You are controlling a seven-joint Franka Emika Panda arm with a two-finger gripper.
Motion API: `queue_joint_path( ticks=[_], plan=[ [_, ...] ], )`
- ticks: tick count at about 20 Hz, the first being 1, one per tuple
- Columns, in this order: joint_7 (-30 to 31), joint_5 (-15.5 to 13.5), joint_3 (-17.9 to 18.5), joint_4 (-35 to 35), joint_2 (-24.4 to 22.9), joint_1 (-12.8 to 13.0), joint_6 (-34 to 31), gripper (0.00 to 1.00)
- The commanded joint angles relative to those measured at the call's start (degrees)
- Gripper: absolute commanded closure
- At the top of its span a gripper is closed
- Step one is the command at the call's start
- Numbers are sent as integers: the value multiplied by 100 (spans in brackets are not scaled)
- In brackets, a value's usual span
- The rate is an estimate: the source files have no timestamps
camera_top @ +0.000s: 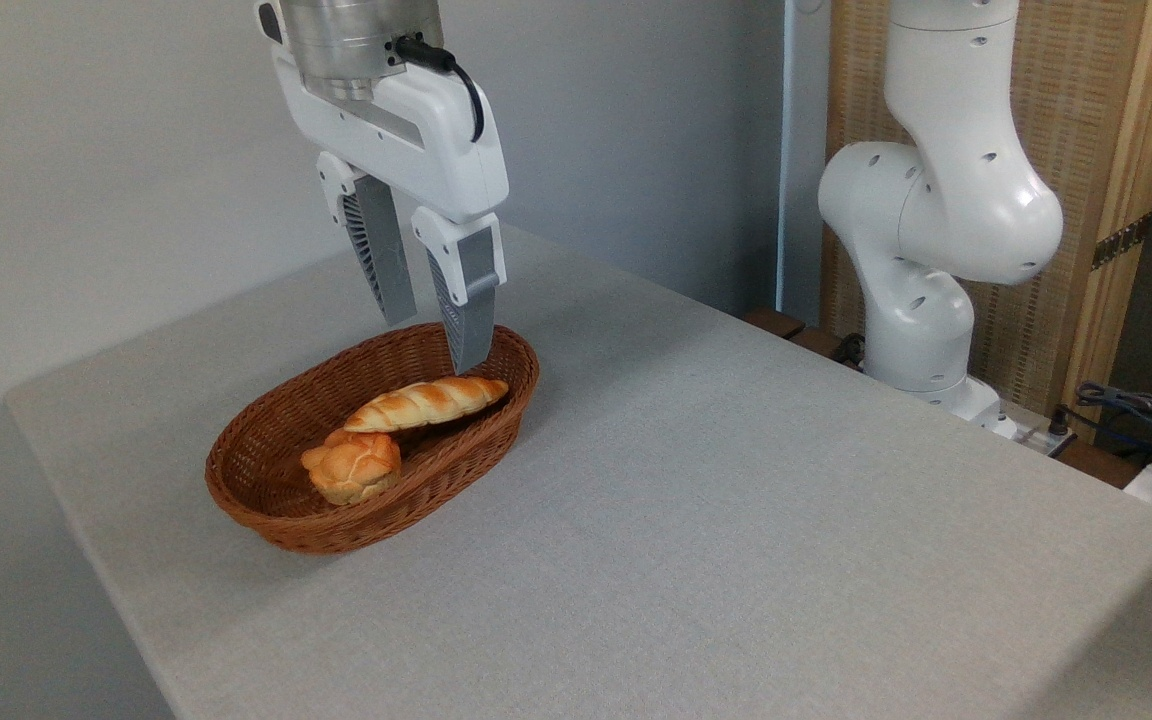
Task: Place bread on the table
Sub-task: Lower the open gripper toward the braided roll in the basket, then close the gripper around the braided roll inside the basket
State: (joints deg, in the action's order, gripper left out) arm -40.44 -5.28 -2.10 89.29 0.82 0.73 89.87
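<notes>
Fingers spread, the gripper (433, 345) hangs well above the bread (426, 403); it looks light, firm-crusted, best pinched mid-loaf.

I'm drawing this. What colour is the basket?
Reddish-brown woven wicker basket, seen in the fixed camera view.

The arm (936, 200) runs off the top edge, as does the mount above the hand (433, 340); the counter (736, 500) is cropped below and right; cables (1136, 410) at far right are indistinct.
</notes>
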Motion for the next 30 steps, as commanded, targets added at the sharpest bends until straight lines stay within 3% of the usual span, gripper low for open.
queue_joint_path(
  ticks=[1, 9, 12, 16, 18, 20, 24, 30],
  plan=[
    [-7, -61, 34, 27, -30, 15, 48, 0],
    [28, -131, -53, 79, -47, 6, 66, 0],
    [28, -438, -229, 474, -205, 6, 171, 0],
    [54, -816, -773, 1553, -547, 6, 1126, 0],
    [500, -1037, -1133, 2012, -540, 15, 1786, 0],
    [896, -1028, -1450, 2302, -487, 15, 2252, 0],
    [1065, -949, -1644, 2593, -381, 15, 2518, 0],
    [1012, -239, -1662, 2646, -232, 50, 2553, 0]
  ],
)
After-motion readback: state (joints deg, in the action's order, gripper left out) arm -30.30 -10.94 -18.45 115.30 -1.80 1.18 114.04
